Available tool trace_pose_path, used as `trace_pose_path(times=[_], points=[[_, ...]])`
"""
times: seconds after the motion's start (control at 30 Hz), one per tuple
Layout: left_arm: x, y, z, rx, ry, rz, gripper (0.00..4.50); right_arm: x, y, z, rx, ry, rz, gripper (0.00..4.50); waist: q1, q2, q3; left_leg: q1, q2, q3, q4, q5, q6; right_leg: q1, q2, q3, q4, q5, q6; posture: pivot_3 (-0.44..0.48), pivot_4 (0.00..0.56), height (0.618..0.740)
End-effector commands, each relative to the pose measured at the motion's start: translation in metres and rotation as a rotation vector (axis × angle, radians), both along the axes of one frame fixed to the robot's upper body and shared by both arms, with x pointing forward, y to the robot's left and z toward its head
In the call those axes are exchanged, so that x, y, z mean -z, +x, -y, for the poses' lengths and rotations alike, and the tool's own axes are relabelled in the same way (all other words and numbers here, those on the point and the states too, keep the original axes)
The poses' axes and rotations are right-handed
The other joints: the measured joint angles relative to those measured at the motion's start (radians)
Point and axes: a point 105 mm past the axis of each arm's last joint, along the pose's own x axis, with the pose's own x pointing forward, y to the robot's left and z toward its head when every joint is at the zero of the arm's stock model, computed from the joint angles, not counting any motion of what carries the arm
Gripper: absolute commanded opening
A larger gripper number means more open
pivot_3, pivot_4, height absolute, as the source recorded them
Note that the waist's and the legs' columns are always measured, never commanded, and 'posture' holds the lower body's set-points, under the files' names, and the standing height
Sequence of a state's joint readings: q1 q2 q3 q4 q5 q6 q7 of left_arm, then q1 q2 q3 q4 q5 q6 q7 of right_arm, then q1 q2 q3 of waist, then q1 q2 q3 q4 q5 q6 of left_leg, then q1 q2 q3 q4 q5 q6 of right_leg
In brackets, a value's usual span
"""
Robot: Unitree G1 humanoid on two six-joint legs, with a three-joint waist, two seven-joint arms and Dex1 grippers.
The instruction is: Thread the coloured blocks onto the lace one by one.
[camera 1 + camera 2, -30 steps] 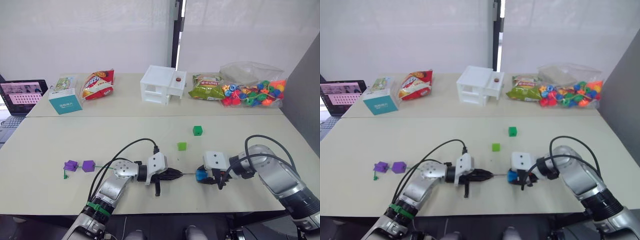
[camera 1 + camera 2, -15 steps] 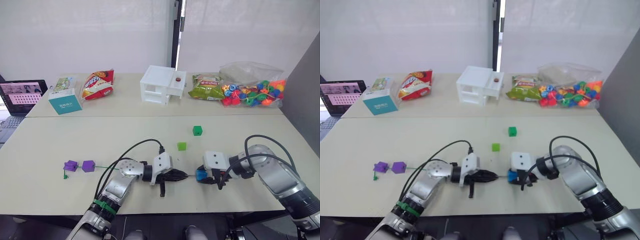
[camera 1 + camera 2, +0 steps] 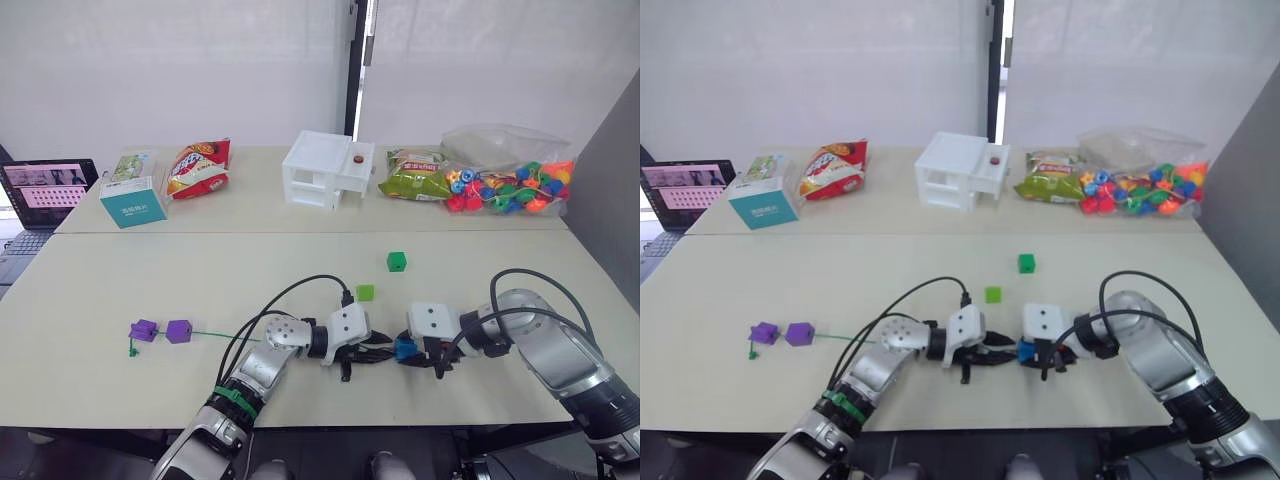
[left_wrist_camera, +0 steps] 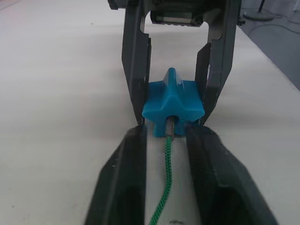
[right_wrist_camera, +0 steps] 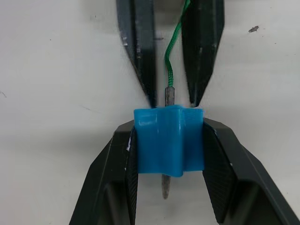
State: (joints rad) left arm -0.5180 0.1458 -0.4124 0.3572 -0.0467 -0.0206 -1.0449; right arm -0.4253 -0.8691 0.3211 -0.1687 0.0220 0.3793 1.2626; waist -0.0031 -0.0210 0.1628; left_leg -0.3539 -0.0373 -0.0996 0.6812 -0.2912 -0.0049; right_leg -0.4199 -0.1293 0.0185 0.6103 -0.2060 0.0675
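Observation:
My right gripper (image 5: pixel 168 127) is shut on a blue block (image 3: pixel 403 348), held low over the table. The green lace (image 4: pixel 166 173) runs between the fingers of my left gripper (image 4: pixel 169 133) into the block's hole. Its grey tip (image 5: pixel 164 187) pokes out of the far side. The left fingers (image 5: pixel 137 51) stand slightly apart on either side of the lace, their tips nearly touching the block. Two purple blocks (image 3: pixel 161 331) sit on the lace near its knotted far-left end. A light green block (image 3: pixel 365 292) and a dark green block (image 3: pixel 396 261) lie loose just behind the grippers.
Along the back stand a laptop (image 3: pixel 45 185), a teal box (image 3: pixel 132 200), a red snack bag (image 3: pixel 197 166), a white shelf box (image 3: pixel 327 168), a green snack bag (image 3: pixel 412 175) and a bag of mixed beads (image 3: pixel 510 185). Black cables (image 3: pixel 290 300) arc over both wrists.
My left gripper has slid right along the table up to the blue block, and the lace tip has entered the hole. The right gripper and block stayed put.

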Motion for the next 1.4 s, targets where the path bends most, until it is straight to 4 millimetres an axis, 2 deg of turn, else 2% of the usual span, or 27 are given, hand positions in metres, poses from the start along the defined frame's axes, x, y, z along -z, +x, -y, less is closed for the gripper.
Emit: trace_pose_path(times=[0.03, 0.23, 0.33, 0.43, 0.6, 0.63, 0.8, 1.13, 1.27, 1.4], points=[[-0.012, -0.001, -0.004, 0.019, 0.034, 0.078, 2.58, 0.005, 0.000, 0.003, 0.026, -0.013, -0.002, 1.35, 0.000, 0.000, 0.000, 0.000, 0.000, 0.000, 0.000, 0.000, 0.000, 0.000, 0.000, 0.000, 0.000, 0.000, 0.000, 0.000, 0.150, 0.740], [-0.011, -0.001, -0.021, -0.001, 0.083, 0.079, 2.62, 0.005, 0.002, 0.001, 0.019, -0.015, 0.014, 1.35, 0.000, 0.000, 0.000, 0.000, 0.000, 0.000, 0.000, 0.000, 0.000, 0.000, 0.000, 0.000, 0.000, 0.000, 0.000, 0.000, 0.150, 0.740], [-0.011, -0.001, -0.023, -0.010, 0.082, 0.070, 2.62, 0.004, 0.002, -0.001, 0.016, -0.011, 0.015, 1.35, -0.001, 0.000, 0.000, 0.000, 0.000, 0.000, 0.000, 0.000, 0.000, 0.000, 0.000, 0.000, 0.000, 0.000, 0.000, 0.000, 0.150, 0.740], [-0.009, -0.001, -0.020, -0.012, 0.077, 0.061, 1.79, 0.003, 0.004, -0.002, 0.012, -0.009, 0.023, 1.35, -0.003, 0.000, 0.000, 0.000, 0.000, 0.000, 0.000, 0.000, 0.000, 0.000, 0.000, 0.000, 0.000, 0.000, 0.000, 0.000, 0.150, 0.740], [-0.004, -0.001, -0.018, -0.013, 0.079, 0.034, 0.14, 0.001, 0.005, -0.005, 0.007, -0.006, 0.042, 1.35, -0.009, 0.000, 0.000, 0.000, 0.000, 0.000, 0.000, 0.000, 0.000, -0.001, 0.000, 0.000, 0.000, 0.000, 0.000, 0.000, 0.150, 0.740], [-0.004, -0.001, -0.018, -0.009, 0.080, 0.032, 0.00, 0.000, 0.005, -0.004, 0.007, -0.007, 0.042, 1.35, -0.010, 0.000, 0.000, 0.000, 0.000, 0.000, 0.000, 0.000, 0.000, -0.001, 0.000, 0.000, 0.000, 0.000, 0.000, 0.000, 0.150, 0.740], [-0.008, 0.002, -0.017, -0.021, 0.061, 0.064, 0.00, 0.000, 0.007, -0.002, 0.013, -0.009, 0.049, 1.35, -0.010, 0.000, 0.000, 0.000, 0.000, 0.000, 0.000, 0.000, 0.000, -0.001, 0.000, 0.000, 0.000, 0.000, 0.000, 0.000, 0.150, 0.740], [-0.009, -0.003, 0.015, 0.030, -0.004, 0.036, 0.00, 0.001, 0.005, -0.004, 0.013, -0.007, 0.047, 1.35, -0.008, 0.000, 0.000, 0.000, 0.000, 0.000, 0.000, 0.000, 0.000, 0.000, 0.000, 0.000, 0.000, 0.000, 0.000, 0.000, 0.150, 0.740], [-0.007, -0.002, 0.016, 0.035, 0.010, 0.040, 0.00, 0.000, 0.005, -0.004, 0.014, -0.008, 0.048, 1.35, -0.006, 0.000, 0.000, 0.000, 0.000, 0.000, 0.000, 0.000, 0.000, 0.001, 0.000, 0.000, 0.000, 0.000, 0.000, 0.000, 0.150, 0.740], [-0.005, 0.001, 0.007, 0.011, 0.016, 0.041, 1.21, -0.001, 0.005, -0.004, 0.020, 0.001, 0.042, 1.35, -0.006, 0.000, 0.000, 0.001, 0.000, 0.000, 0.000, 0.000, 0.000, 0.001, 0.000, 0.000, 0.000, 0.000, 0.000, 0.000, 0.150, 0.740]])
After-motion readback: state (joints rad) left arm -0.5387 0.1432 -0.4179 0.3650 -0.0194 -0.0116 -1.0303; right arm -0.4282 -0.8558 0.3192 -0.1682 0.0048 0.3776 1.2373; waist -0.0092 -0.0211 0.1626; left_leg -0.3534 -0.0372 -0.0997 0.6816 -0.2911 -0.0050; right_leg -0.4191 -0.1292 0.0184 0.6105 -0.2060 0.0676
